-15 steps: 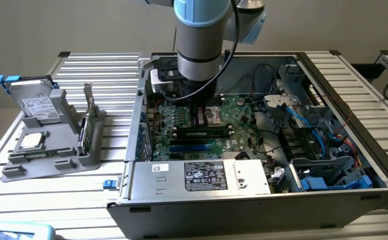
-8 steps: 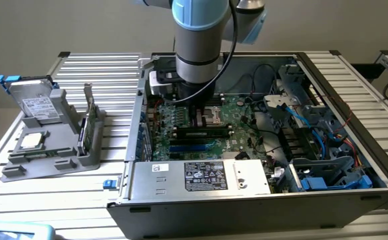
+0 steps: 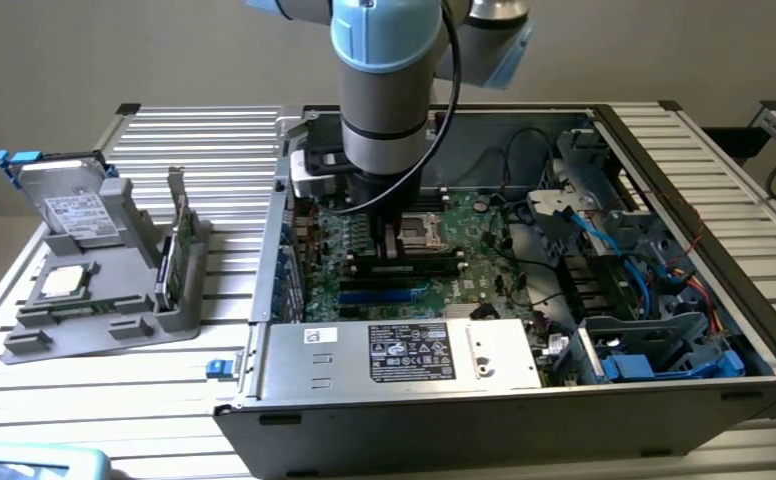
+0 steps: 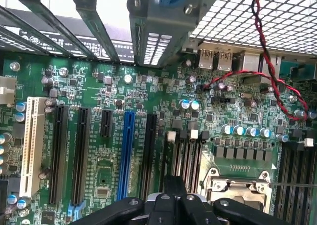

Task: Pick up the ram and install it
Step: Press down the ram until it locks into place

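1. Exterior view: locate the ram point(image 3: 172, 235), a thin stick in the memory slot on the motherboard, right under the end effector.
2. Note the holder resting on the slatted tabletop point(image 3: 135, 130), towards the exterior view's left, just beside the open case and well apart from the end effector point(image 3: 395, 250).
3. Identify in the same holder the grey drive with blue tabs point(image 3: 65, 195), propped at the back, and the square silver processor chip point(image 3: 65, 283), lying flat at the front.
4. Observe the arm point(image 3: 385, 90) reaching down into the case, with the end effector close above the motherboard point(image 3: 482, 225), next to the processor socket point(image 3: 428, 232) and over the dark memory slots point(image 3: 402, 268).
5. Read the end effector as fully closed. Nothing is gripped between the fingers.
6. Wrist view: confirm the black end effector point(image 4: 174, 185) over the green motherboard point(image 4: 124, 86), beside the metal processor socket point(image 4: 233, 188) and near the long black and blue expansion slots point(image 4: 128, 150).
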You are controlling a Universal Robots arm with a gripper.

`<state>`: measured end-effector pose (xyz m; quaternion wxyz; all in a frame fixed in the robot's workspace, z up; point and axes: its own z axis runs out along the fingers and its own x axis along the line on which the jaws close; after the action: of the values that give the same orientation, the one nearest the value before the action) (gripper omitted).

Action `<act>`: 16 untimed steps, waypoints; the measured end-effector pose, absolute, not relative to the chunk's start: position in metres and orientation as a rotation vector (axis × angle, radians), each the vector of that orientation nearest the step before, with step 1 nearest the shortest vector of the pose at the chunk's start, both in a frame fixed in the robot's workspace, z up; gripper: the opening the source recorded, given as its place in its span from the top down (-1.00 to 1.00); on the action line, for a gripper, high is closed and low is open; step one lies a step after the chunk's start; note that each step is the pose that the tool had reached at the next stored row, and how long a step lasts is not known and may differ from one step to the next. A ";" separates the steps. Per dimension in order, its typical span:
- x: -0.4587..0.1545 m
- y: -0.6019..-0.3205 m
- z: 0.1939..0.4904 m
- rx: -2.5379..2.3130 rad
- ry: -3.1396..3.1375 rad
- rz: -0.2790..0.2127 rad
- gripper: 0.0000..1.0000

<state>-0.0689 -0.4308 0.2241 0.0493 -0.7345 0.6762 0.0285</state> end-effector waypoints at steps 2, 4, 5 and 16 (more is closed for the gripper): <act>-0.070 -0.431 0.222 -2.237 2.059 0.086 0.79; -0.070 -0.430 0.228 -2.234 2.057 0.089 0.79; -0.070 -0.430 0.233 -2.235 2.058 0.087 0.79; -0.058 -0.432 0.274 -2.234 2.054 0.092 0.79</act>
<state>-0.0584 -0.4319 0.2736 0.0526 -0.7349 0.6755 0.0303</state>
